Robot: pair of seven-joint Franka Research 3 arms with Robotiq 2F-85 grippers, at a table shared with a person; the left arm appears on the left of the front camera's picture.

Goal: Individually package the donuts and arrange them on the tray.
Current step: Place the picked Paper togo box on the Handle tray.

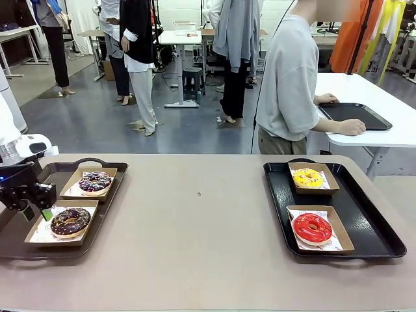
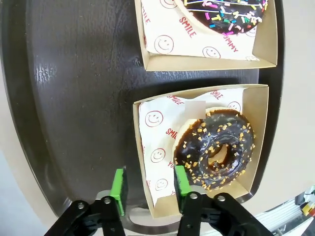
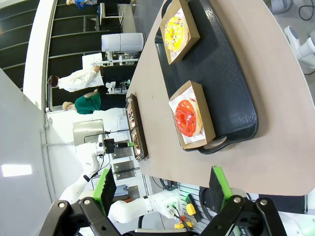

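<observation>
At the left of the front view, the left pincer (image 1: 38,213) straddles the wall of the cardboard box (image 2: 256,142) holding the chocolate donut (image 2: 215,148), jaws half apart; its liner paper (image 2: 160,132) reads "SMILE". The purple-and-white donut (image 1: 95,181) sits in the box behind, on the brown tray (image 1: 107,203). At the right, the yellow donut (image 1: 307,177) and red donut (image 1: 312,228) sit boxed on the black tray (image 1: 370,224). The right pincer (image 3: 160,189) hangs open above the counter (image 3: 275,162).

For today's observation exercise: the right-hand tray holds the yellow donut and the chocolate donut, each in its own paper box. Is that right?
Not quite. On the right-hand tray, the front view shows the yellow donut boxed beside a red donut, not the chocolate one. The chocolate donut sits on the left-hand tray.
</observation>
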